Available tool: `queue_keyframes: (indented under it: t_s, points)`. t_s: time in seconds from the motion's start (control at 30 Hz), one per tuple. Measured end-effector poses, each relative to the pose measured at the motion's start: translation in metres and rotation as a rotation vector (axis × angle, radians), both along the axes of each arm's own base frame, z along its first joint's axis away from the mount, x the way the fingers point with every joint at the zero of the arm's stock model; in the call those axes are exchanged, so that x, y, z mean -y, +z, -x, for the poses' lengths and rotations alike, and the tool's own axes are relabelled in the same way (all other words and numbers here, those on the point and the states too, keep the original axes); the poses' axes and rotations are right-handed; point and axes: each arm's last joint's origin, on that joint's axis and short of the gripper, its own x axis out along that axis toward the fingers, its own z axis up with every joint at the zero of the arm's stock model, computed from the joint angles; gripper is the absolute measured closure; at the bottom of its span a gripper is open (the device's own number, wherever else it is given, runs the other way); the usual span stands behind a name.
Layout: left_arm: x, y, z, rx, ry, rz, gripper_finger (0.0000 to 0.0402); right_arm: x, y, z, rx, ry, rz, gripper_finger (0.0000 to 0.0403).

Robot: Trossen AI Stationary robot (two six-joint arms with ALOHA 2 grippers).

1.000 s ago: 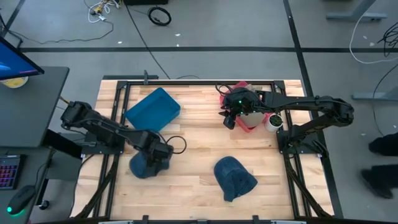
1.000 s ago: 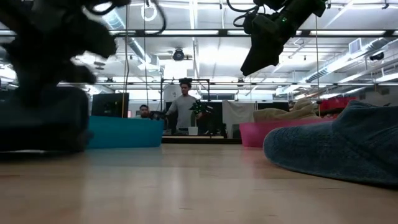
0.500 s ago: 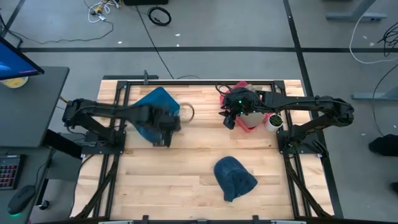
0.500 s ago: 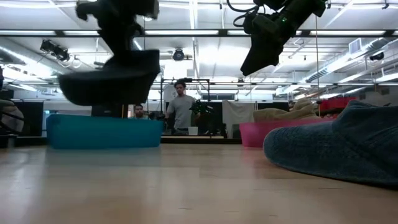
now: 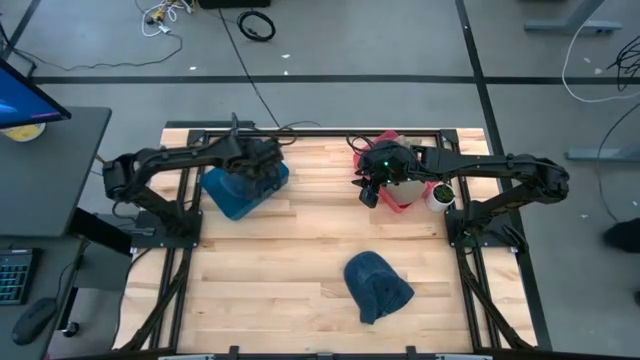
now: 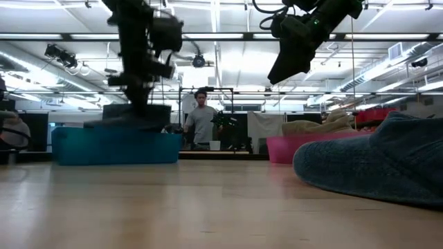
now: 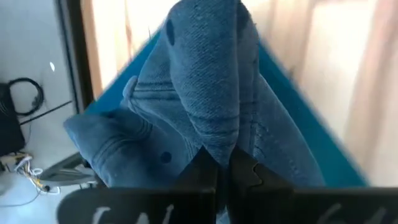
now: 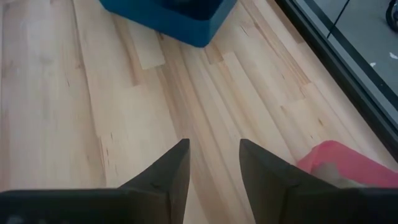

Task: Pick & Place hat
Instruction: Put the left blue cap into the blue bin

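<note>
Left gripper [image 7: 222, 163], fingers clenched on a denim hat [image 7: 205, 93], hangs it over the far-left blue bin [image 5: 222, 188] for dropping; right gripper [image 8: 213, 163] waits, fingers released.

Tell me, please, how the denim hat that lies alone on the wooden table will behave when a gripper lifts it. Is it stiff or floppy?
Probably floppy: the denim hat lies slumped and creased on the table. The other hat, pinched by the left gripper over the blue bin, hangs in folds, so this one would likely sag too. It seems unlikely to roll.
</note>
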Motion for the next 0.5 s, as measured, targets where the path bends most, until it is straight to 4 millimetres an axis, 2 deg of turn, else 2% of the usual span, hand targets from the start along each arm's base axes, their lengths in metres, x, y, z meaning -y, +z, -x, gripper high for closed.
queue_keyframes:
  t_s: [0.13, 0.27, 0.5]
  points:
    - [-0.011, -0.026, 0.009, 0.005, 0.0, -0.012, 0.0395, 0.0, 0.0, 0.0, 0.0, 0.0, 0.0, 0.0259]
    - [-0.013, -0.046, 0.014, 0.031, 0.01, -0.027, 0.0394, 0.0, 0.0, 0.0, 0.0, 0.0, 0.0, 0.0259]
    - [-0.009, -0.058, 0.02, 0.023, 0.045, -0.011, 0.0373, 0.0, 0.0, 0.0, -0.002, 0.001, 0.0, 0.0259]
